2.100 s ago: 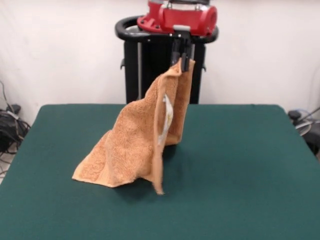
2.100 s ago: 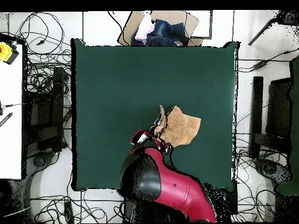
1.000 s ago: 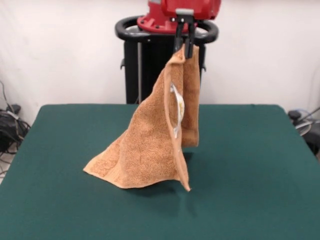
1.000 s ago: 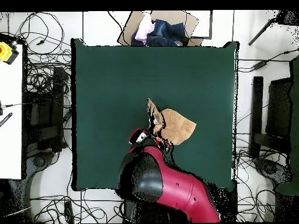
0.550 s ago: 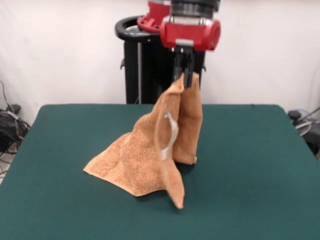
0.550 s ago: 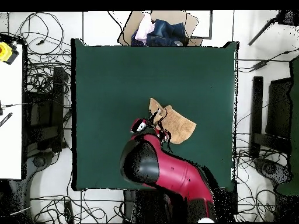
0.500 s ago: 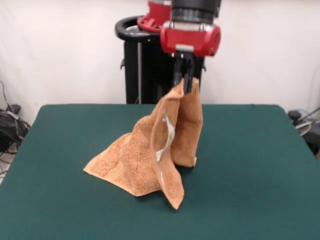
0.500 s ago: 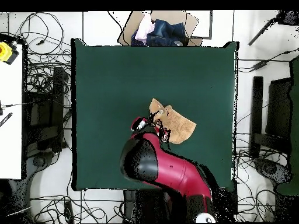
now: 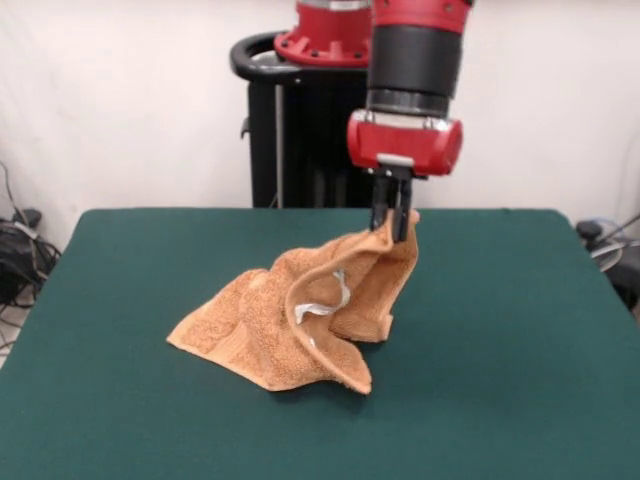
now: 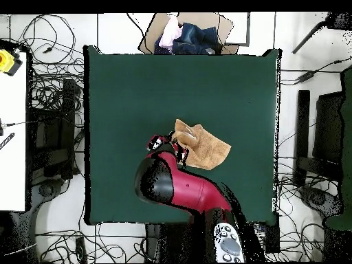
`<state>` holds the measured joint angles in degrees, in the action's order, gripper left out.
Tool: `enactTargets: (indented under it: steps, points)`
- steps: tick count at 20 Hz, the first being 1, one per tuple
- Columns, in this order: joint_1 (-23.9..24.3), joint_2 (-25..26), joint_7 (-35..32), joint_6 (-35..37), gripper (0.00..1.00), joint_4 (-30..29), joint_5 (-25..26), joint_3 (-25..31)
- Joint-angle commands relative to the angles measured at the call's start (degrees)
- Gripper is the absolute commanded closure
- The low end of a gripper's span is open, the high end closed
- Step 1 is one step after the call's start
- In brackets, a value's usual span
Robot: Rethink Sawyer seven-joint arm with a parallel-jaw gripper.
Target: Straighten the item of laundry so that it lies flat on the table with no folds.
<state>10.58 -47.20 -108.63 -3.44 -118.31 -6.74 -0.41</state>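
Observation:
The item of laundry (image 9: 280, 325) is an orange-tan terry towel, crumpled in a heap on the green table (image 9: 500, 380). One corner of it is held up off the cloth pile by my gripper (image 9: 393, 233), which is shut on that corner. A white tag (image 9: 325, 303) shows in a fold near the middle. From above, the towel (image 10: 206, 148) lies near the table's centre, with the arm covering its lower left part and the gripper (image 10: 173, 146) at its left edge.
An open cardboard box of clothes (image 10: 185, 34) sits beyond the table's top edge in the overhead view. Cables and black stands (image 10: 51, 130) surround the table. A white desk (image 10: 10, 137) stands at the left.
My gripper has come down and moved right in the front view with the towel corner. The hanging towel has collapsed into a low, folded heap on the table.

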Motion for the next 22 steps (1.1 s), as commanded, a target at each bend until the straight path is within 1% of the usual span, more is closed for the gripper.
enactTargets:
  steps: [1,6,9,14,16,19,22]
  points:
    - [-2.8,3.4,-10.8,1.3,1.0,2.9,-3.0,3.3]
    - [-3.7,4.2,-11.6,1.3,1.0,3.9,-3.9,3.6]
    - [-5.2,4.9,-12.7,0.4,1.0,4.0,-5.1,3.6]
    - [-8.4,5.9,-13.6,-0.4,1.0,5.3,-7.9,1.6]
    - [-9.3,5.5,-13.4,0.2,1.0,5.4,-8.7,0.7]
    - [-10.1,3.1,-12.4,2.5,1.0,4.6,-9.0,-1.3]
    - [-6.5,-1.6,-10.1,5.4,1.0,1.2,-6.2,-0.2]
